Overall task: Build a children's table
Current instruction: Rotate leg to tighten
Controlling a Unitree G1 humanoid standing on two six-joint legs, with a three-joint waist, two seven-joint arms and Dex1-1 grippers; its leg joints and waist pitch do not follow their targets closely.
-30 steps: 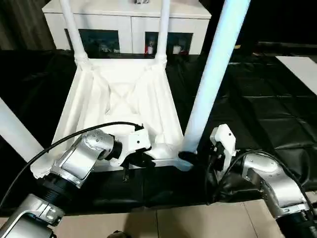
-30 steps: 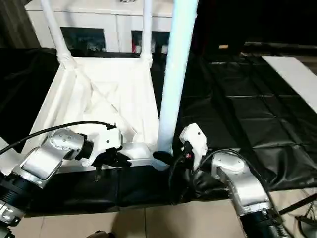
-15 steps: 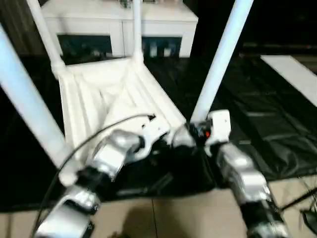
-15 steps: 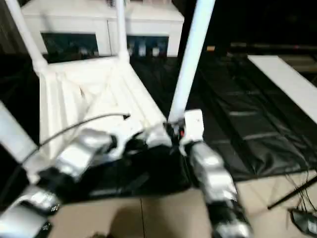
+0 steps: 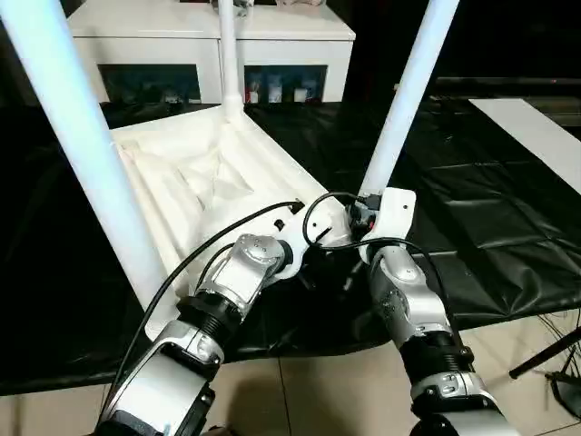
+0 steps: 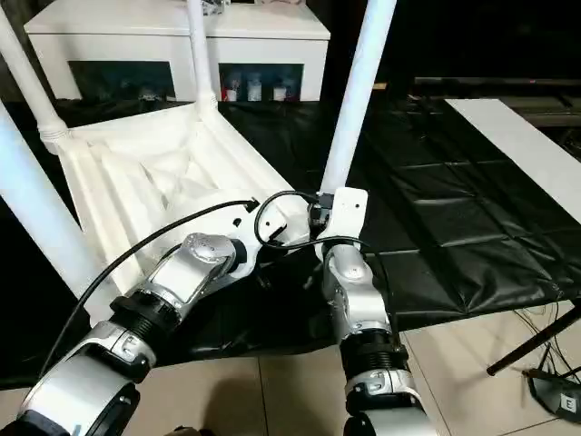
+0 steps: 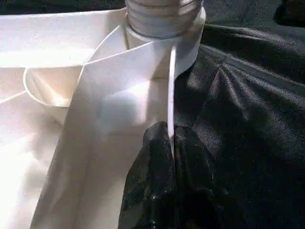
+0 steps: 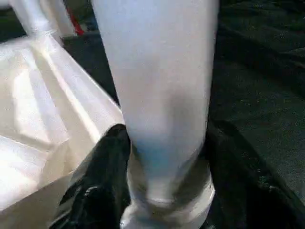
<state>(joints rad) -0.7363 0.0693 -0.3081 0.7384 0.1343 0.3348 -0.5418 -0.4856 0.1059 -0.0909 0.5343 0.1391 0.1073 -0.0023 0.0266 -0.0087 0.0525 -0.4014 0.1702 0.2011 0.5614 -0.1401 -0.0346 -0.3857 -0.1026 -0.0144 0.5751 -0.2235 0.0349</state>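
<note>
Left wrist view: our left gripper point(image 7: 172, 143) is pinched closed on the tabletop point(image 5: 209, 173) rim.
Tabletop: upside down on black sheeting point(image 5: 490, 209), tilted.
Right wrist view: our right gripper point(image 8: 164, 157) clasps the near right leg point(image 5: 410, 91) just above its socket.
Hidden: leg tops cut off.
Writing: we read none.

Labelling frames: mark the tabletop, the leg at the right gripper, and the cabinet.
tabletop point(image 5: 204, 168): left eye view, ribbed underside.
leg point(image 5: 410, 95): left eye view, mid shaft, above the right gripper point(image 5: 363, 227).
cabinet point(image 6: 272, 50): right eye view, white front panel above the glass doors.
</note>
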